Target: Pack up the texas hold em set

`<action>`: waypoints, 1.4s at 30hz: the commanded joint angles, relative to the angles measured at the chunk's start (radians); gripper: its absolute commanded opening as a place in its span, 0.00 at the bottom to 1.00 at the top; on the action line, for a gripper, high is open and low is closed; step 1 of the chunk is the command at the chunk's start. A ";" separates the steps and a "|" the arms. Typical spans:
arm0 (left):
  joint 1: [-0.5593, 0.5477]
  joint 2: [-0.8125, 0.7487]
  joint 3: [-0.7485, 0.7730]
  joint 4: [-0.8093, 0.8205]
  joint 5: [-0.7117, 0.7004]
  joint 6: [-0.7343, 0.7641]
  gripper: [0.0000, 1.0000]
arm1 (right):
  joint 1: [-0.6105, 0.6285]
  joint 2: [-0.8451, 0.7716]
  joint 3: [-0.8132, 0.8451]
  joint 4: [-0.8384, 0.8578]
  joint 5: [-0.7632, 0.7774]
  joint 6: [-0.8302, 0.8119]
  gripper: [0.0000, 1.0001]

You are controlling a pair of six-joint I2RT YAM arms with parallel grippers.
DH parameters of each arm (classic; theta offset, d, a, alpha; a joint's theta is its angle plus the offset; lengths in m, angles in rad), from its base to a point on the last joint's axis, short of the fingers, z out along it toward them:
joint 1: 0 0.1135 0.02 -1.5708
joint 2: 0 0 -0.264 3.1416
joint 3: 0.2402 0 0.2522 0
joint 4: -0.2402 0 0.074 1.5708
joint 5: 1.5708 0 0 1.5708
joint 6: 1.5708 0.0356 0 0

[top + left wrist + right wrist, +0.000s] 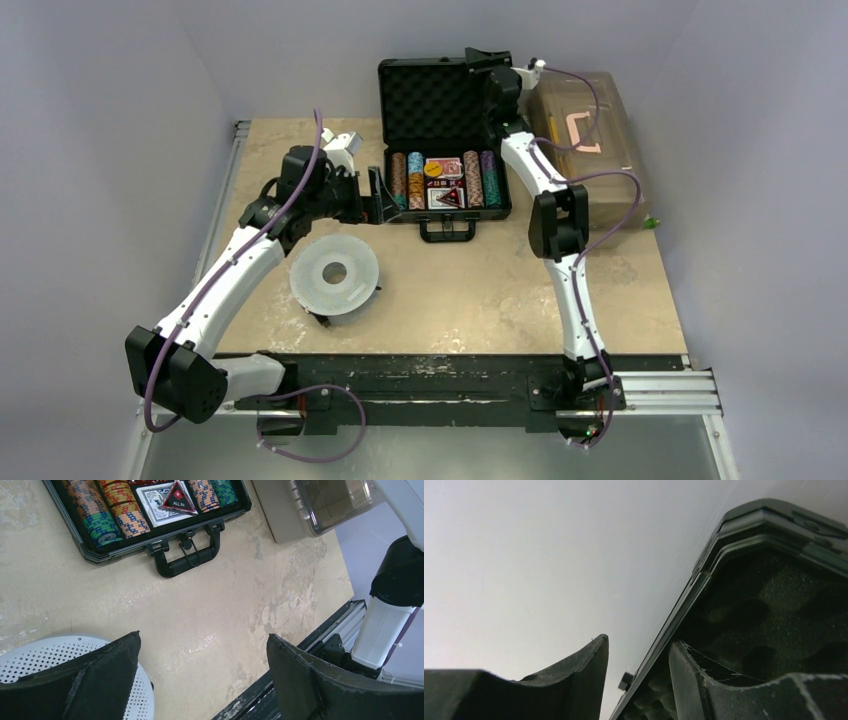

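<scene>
The texas hold em set's black briefcase (pixel 450 213) lies open at the back centre, its foam-lined lid (pixel 432 100) upright. Rows of coloured chips (pixel 407 180) and a red and a blue-and-white card deck (pixel 445 195) fill the base, and the handle (pixel 447 231) faces me. My right gripper (pixel 487 62) is at the lid's top right corner. In the right wrist view its jaws (pixel 639 641) straddle the lid's edge (pixel 684 600), one finger behind and one against the foam, with a gap showing. My left gripper (pixel 375 195) hovers wide open by the case's left side, holding nothing (pixel 202 640).
A grey-white perforated disc (pixel 334 273) lies on the table in front of the left arm, under its left finger (pixel 100 680). A translucent brown toolbox (pixel 590 140) stands right of the case, close behind the right arm. The table's black front rail (pixel 300 655) is near.
</scene>
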 commanded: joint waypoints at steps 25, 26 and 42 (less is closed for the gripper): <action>0.025 0.002 0.038 0.040 0.026 -0.011 0.93 | 0.001 0.004 0.069 0.069 0.128 0.025 0.00; 0.028 0.000 0.038 0.040 0.028 -0.012 0.93 | 0.001 -0.026 0.036 0.085 0.110 0.018 0.00; 0.076 -0.051 0.034 0.040 -0.003 -0.001 0.93 | 0.024 -0.546 -0.682 0.289 -0.020 -0.011 0.00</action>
